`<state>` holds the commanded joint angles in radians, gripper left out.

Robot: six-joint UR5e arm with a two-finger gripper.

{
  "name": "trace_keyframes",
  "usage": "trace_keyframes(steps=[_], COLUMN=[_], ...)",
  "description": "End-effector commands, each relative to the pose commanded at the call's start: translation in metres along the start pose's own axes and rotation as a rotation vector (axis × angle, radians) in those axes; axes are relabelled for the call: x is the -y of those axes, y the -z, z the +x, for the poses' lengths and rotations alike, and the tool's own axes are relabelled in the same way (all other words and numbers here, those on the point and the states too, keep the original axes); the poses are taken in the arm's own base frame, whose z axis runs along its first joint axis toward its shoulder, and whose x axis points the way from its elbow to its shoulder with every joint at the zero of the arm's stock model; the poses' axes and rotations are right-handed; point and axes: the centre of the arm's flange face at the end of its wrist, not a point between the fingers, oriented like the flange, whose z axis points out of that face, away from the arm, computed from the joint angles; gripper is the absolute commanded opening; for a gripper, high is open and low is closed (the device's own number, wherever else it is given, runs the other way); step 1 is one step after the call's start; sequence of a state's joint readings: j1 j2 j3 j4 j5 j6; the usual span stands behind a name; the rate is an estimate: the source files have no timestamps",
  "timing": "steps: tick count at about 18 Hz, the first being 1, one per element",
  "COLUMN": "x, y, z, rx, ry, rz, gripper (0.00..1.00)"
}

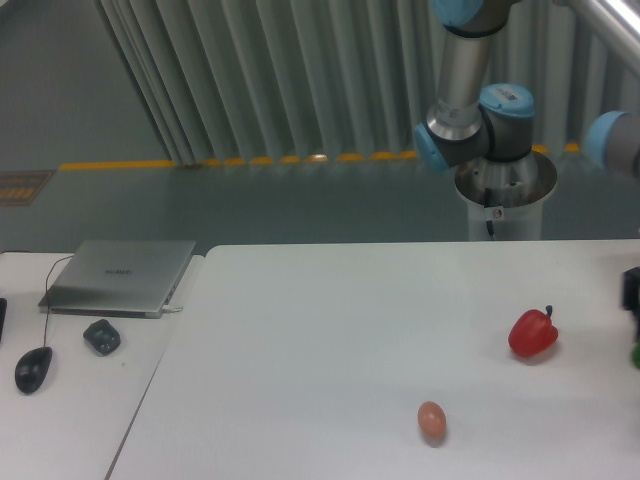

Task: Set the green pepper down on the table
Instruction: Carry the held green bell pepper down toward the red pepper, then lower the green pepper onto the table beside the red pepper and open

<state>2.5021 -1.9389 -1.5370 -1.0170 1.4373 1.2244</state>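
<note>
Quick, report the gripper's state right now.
Gripper: only a dark sliver shows at the right edge of the frame; open or shut cannot be told. A green speck sits just below it, too small to identify.

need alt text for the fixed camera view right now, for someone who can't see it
A white table holds a red bell pepper at right and an egg nearer the front. The robot arm rises behind it; something dark with a speck of green enters at the right edge.
</note>
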Motion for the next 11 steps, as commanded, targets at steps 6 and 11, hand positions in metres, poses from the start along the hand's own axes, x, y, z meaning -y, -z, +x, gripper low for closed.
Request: trace_keyframes(steps=[6,11], x=[0.018,0.029], y=[-0.041,-0.056], z=[0.036,0.05], rx=[-0.062,-0.063], ry=[0.034,0.006], rz=[-0.067,-0.123], gripper=[0.38,0.54])
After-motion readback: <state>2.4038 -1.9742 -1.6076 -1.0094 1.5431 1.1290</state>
